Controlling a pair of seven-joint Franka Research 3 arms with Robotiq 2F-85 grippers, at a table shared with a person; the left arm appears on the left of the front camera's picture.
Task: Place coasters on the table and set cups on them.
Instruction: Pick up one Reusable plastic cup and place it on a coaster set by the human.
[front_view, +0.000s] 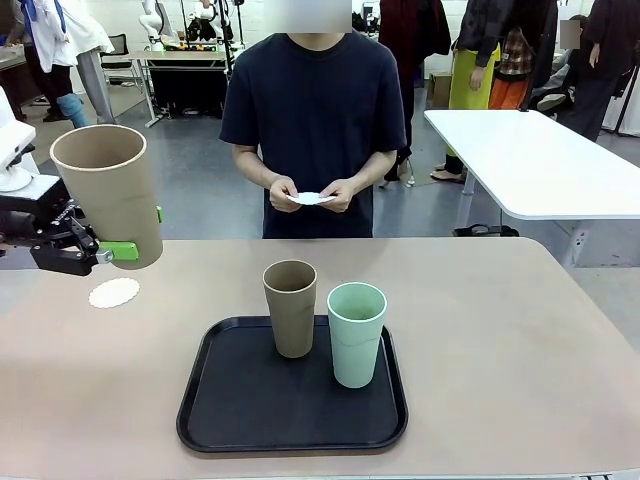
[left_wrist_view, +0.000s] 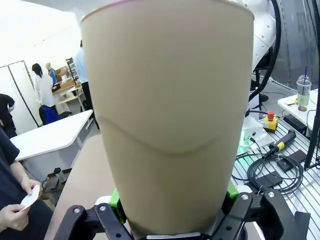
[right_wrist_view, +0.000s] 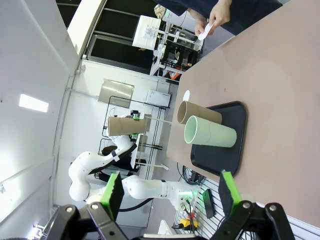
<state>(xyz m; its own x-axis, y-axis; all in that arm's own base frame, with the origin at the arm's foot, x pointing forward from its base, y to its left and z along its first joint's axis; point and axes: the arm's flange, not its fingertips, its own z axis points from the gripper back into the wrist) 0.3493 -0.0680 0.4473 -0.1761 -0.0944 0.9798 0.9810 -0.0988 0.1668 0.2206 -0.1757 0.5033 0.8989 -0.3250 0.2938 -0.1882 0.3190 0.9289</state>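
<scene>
My left gripper (front_view: 112, 251) is shut on a tan cup (front_view: 105, 190), held upright in the air over the table's (front_view: 500, 330) left side. Just below it a white lacy coaster (front_view: 114, 293) lies on the table. In the left wrist view the held cup (left_wrist_view: 170, 115) stands between the green pads (left_wrist_view: 115, 200). A second tan cup (front_view: 290, 308) and a mint green cup (front_view: 356, 333) stand on the black tray (front_view: 250, 410). The person's hands hold more coasters (front_view: 312, 198) at the far edge. My right gripper (right_wrist_view: 170, 192) is open, high above the table (right_wrist_view: 270, 75), with nothing between its fingers.
The tray sits at the front middle of the table. A white-topped table (front_view: 540, 160) stands behind to the right. People stand in the background. The tan table's right half is bare.
</scene>
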